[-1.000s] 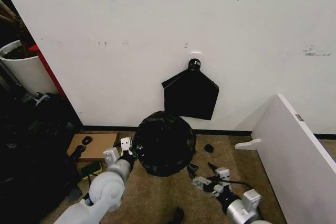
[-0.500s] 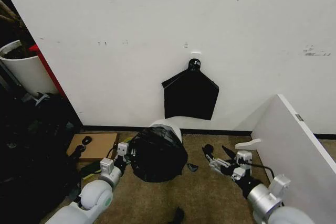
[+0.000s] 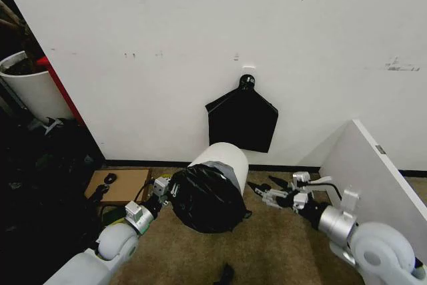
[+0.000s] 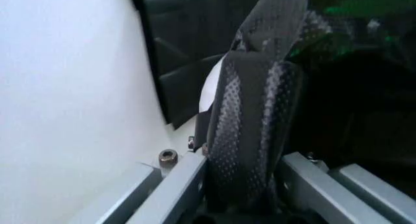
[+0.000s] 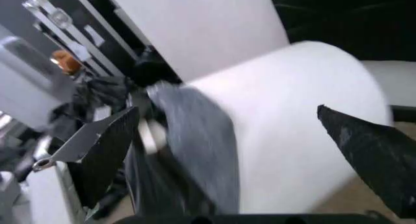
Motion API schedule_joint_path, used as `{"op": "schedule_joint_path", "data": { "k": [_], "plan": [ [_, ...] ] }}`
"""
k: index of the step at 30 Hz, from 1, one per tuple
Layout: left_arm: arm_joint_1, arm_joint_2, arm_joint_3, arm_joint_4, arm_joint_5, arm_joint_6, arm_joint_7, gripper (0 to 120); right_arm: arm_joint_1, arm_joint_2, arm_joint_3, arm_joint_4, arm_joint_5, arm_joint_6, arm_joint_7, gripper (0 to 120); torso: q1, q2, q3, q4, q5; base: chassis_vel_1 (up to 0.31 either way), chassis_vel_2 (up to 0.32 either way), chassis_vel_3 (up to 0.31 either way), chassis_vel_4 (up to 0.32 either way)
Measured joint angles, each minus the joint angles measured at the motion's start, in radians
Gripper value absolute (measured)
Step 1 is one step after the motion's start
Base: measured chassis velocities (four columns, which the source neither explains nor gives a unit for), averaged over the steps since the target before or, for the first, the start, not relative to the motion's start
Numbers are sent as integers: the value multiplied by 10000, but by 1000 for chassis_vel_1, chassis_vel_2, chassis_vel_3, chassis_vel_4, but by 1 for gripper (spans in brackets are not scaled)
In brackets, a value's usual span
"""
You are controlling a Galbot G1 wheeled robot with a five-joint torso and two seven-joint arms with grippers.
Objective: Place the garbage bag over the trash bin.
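The cream-white trash bin (image 3: 225, 157) stands tilted by the wall, its white side showing toward the wall. The glossy black garbage bag (image 3: 205, 198) covers its near end. At the bag's left side, my left gripper (image 3: 164, 188) is shut on a fold of it. The left wrist view shows that fold of the garbage bag (image 4: 250, 131) pinched in the left gripper (image 4: 244, 185). My right gripper (image 3: 268, 190) is open just right of the bin, holding nothing. In the right wrist view the right gripper (image 5: 237, 141) has its fingertips (image 5: 104, 146) spread in front of the trash bin (image 5: 293, 112) and the garbage bag (image 5: 192, 156).
A flat black pentagon bag (image 3: 242, 119) hangs on the wall behind the bin. A white tub with a red edge (image 3: 30, 88) and dark clutter fill the left. A cardboard piece (image 3: 121, 185) lies on the floor at left. A white board (image 3: 373, 191) slants along the right.
The bag, which covered the whole bin, now sits lower with the white bin exposed above it. My right gripper has moved up beside the bin. The left gripper shifted slightly, still gripping.
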Motion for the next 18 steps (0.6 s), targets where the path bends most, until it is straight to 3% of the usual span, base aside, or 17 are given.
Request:
{"op": "schedule_joint_path", "data": {
  "k": [14, 18],
  "plan": [
    [16, 0, 97, -138, -179, -211, 699, 0, 204, 110, -422, -433, -152, -377, -180, 100, 0, 0, -1, -3, 2, 0, 0, 0, 0],
    [36, -35, 100, -148, -182, -210, 732, 0, 64, 144, -458, -336, -212, -466, -355, 86, 0, 0, -1, -2, 2, 0, 0, 0, 0]
  ]
}}
